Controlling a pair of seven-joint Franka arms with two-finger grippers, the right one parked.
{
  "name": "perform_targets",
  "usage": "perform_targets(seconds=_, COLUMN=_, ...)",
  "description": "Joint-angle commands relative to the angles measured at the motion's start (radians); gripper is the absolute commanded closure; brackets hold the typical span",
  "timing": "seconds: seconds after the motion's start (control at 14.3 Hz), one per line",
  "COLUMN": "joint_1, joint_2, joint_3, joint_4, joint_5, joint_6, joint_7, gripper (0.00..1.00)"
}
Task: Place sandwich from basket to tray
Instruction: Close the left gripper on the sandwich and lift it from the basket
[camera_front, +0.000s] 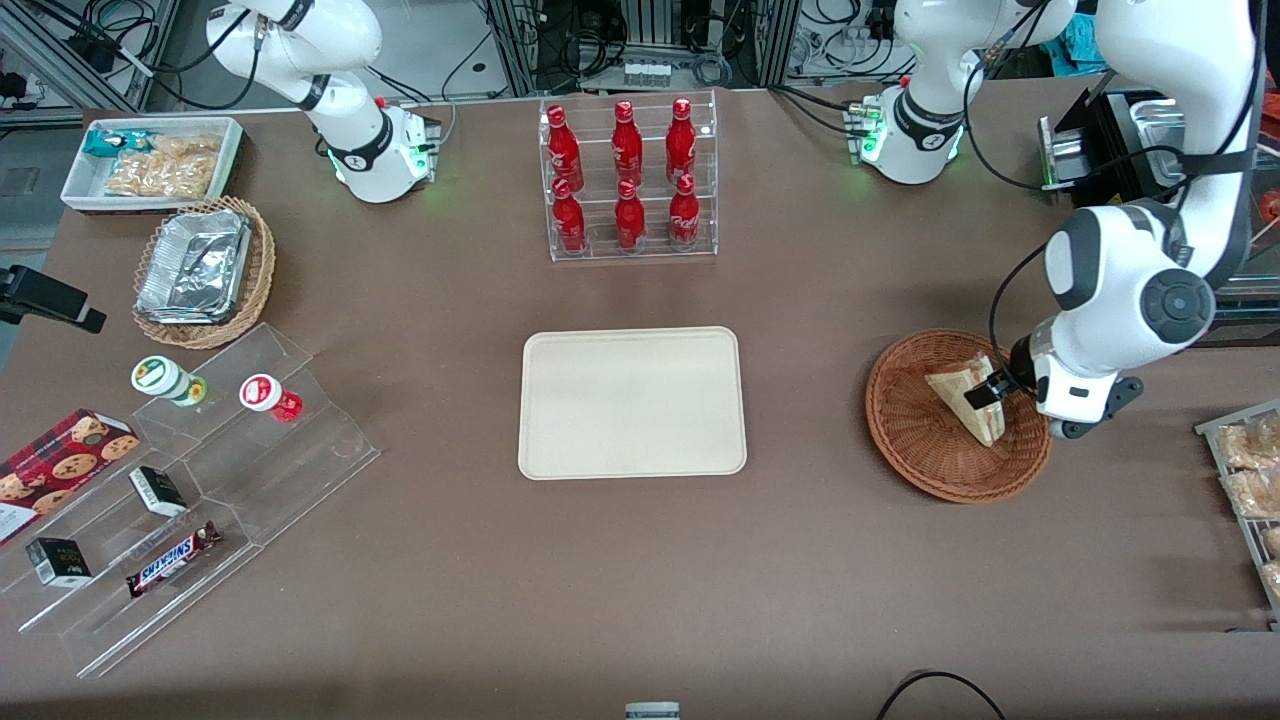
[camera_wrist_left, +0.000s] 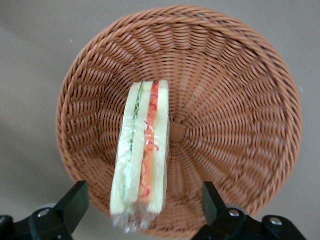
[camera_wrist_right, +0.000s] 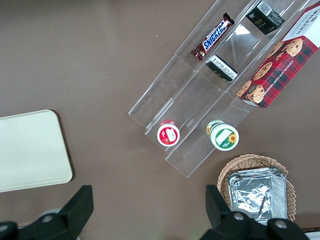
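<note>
The sandwich is a plastic-wrapped wedge of pale bread with red and green filling. It stands on edge in the round reddish-brown wicker basket toward the working arm's end of the table. My left gripper hovers over the basket, open. Its black fingers are still well above the sandwich, touching nothing. The beige tray lies bare at the table's middle, also seen in the right wrist view as the tray.
A clear rack of red bottles stands farther from the front camera than the tray. Toward the parked arm's end are a tan basket with foil containers, a white snack bin and acrylic steps with snacks. A wire rack of pastries sits beside the basket.
</note>
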Motion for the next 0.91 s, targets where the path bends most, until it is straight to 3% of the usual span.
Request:
perform_targets(seconds=0.0, joint_1=-0.002, joint_2=-0.028, joint_3=-0.002, joint_4=-0.078, joint_5=0.012, joint_6=0.074, joint_7=-0.126, gripper=0.00)
perform_targets(seconds=0.35, joint_1=0.000, joint_2=0.024, joint_3=-0.002, joint_4=-0.083, joint_5=0.007, joint_6=0.094, joint_7=-0.156, gripper=0.00)
perform_targets(seconds=0.42, joint_1=-0.002, joint_2=0.030, joint_3=-0.002, joint_4=-0.083, joint_5=0.001, joint_6=0.102, joint_7=-0.163, gripper=0.08)
perform_targets(seconds=0.49, joint_1=0.000, joint_2=0.032, joint_3=-0.002, joint_4=-0.084, joint_5=0.001, joint_6=0.100, joint_7=-0.182, gripper=0.27)
perform_targets(seconds=0.56, joint_1=0.000, joint_2=0.030, joint_3=-0.002, joint_4=-0.086, joint_5=0.001, joint_6=0.099, joint_7=-0.188, gripper=0.61)
perform_targets(seconds=0.63, joint_1=0.000, joint_2=0.027, joint_3=-0.002, joint_4=-0.084, joint_5=0.001, joint_6=0.094, joint_7=-0.188, gripper=0.84)
perform_targets(seconds=0.84, joint_1=0.000, joint_2=0.009, joint_3=-0.002, joint_4=-0.070, joint_5=0.001, joint_6=0.062, joint_7=-0.188, gripper=0.95)
